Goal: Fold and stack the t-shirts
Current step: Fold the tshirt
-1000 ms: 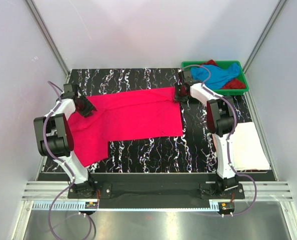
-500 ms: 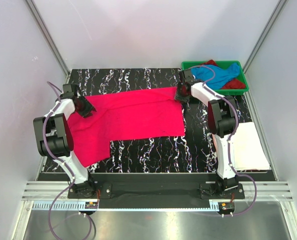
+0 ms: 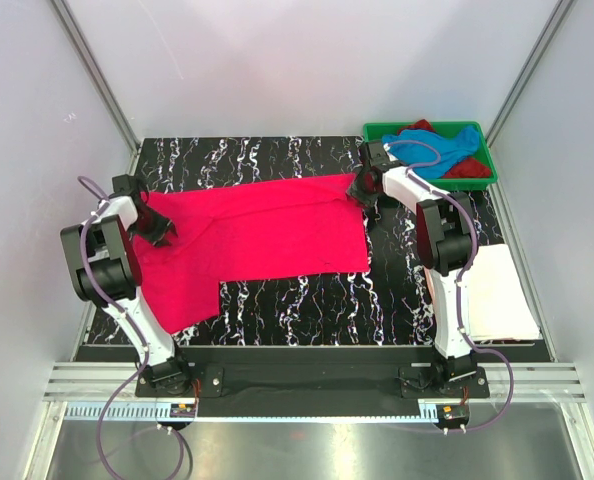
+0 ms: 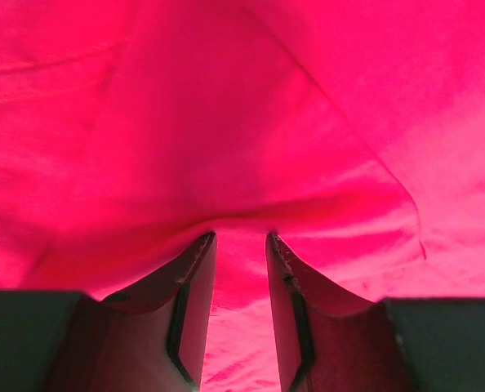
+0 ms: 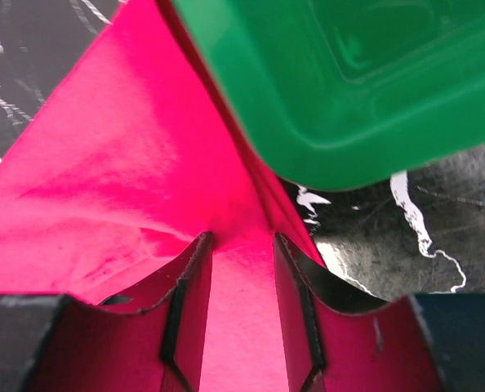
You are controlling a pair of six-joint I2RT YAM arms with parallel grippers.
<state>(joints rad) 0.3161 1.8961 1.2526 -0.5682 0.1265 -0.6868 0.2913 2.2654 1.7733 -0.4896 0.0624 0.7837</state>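
Hot pink t-shirt (image 3: 267, 225) lies spread out across the counter (image 3: 307, 300). Left fingers (image 4: 189, 302) stand parted over its left end. Right fingers (image 5: 185, 310) stand parted at its far right corner, beside the green tray (image 3: 482, 181). Neither pair pinches cloth. White t-shirt (image 3: 497, 290) lies at the counter's right edge.

bright even overhead light, soft shadows, blurry wrist close-ups

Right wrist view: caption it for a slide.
Right gripper, jaws parted, over the hot pink t-shirt, beside the green tray on the black marbled table.
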